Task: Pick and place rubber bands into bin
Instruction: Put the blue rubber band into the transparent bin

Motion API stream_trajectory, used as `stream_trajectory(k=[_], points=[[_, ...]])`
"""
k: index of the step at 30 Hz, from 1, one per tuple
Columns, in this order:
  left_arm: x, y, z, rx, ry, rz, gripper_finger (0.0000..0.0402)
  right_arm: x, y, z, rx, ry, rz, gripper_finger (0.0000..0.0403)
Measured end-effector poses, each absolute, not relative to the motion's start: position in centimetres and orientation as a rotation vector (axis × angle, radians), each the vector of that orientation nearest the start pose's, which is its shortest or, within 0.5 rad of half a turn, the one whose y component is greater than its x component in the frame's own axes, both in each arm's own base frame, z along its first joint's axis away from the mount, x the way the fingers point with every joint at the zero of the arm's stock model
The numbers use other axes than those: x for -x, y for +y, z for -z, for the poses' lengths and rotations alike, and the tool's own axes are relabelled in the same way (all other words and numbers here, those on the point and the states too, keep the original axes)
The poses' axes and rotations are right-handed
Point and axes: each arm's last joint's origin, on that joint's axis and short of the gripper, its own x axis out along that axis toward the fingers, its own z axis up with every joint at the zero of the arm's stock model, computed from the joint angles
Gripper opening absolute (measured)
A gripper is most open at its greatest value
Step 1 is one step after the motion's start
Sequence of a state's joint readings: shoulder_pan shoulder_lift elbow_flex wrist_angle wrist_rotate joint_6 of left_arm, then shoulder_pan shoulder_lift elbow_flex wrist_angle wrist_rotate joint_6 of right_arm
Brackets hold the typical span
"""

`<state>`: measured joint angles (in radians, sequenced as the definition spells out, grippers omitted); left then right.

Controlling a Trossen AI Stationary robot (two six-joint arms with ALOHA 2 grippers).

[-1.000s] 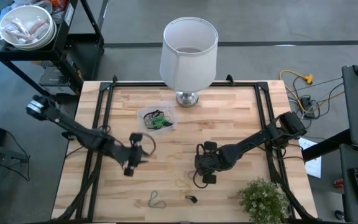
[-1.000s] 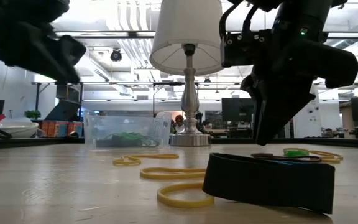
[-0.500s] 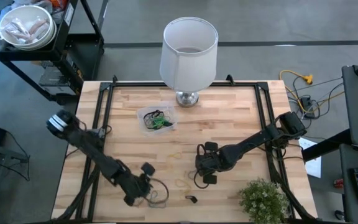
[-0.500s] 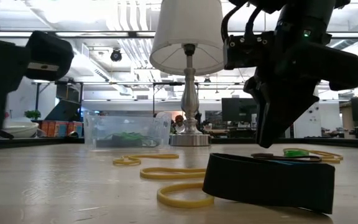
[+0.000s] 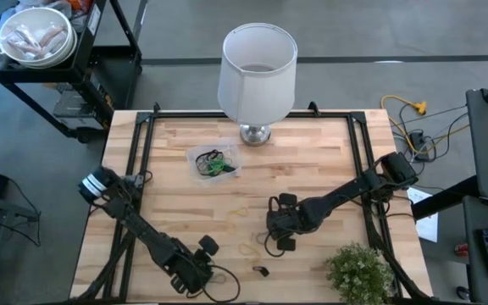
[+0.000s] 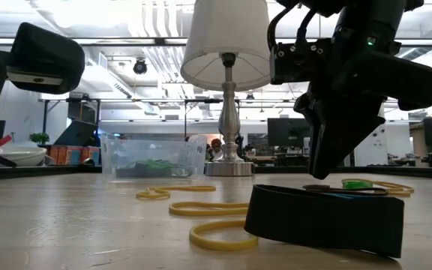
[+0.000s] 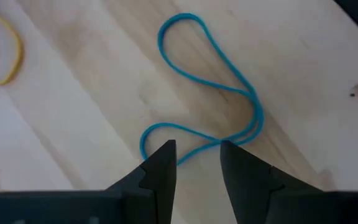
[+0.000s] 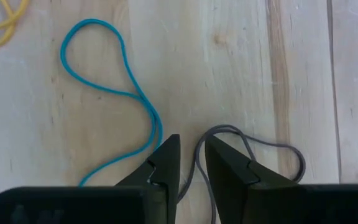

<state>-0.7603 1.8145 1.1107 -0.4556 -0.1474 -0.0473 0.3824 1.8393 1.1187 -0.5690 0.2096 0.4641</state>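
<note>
From above I see my left hand (image 5: 200,275) low at the near edge of the wooden worktop (image 5: 312,161), my right hand (image 5: 280,238) mid-worktop; the clear bin (image 5: 213,162) sits well apart, toward the lamp (image 5: 257,68).

Level view: flat yellow bands (image 6: 201,208) lie limp.

Left wrist: fingers spread, straddling a thin teal loop (image 7: 211,81) stretching away ahead.

Right wrist: fingers nearly together over a grey band (image 8: 247,152); whether they pinch it I cannot tell.

Left gripper (image 7: 194,158) low, fingers parted; right gripper (image 8: 191,155) low, fingers near-closed.
</note>
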Motion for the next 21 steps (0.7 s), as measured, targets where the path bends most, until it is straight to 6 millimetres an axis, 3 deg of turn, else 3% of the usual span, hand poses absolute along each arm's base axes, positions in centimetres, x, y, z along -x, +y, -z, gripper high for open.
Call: stream_trajectory(k=[21], points=[[-25.69, -24.24, -15.2, -0.412, 1.071, 0.63, 0.0109, -31.88, 12.16, -14.88, -0.031, 1.215, 0.137, 0.007]])
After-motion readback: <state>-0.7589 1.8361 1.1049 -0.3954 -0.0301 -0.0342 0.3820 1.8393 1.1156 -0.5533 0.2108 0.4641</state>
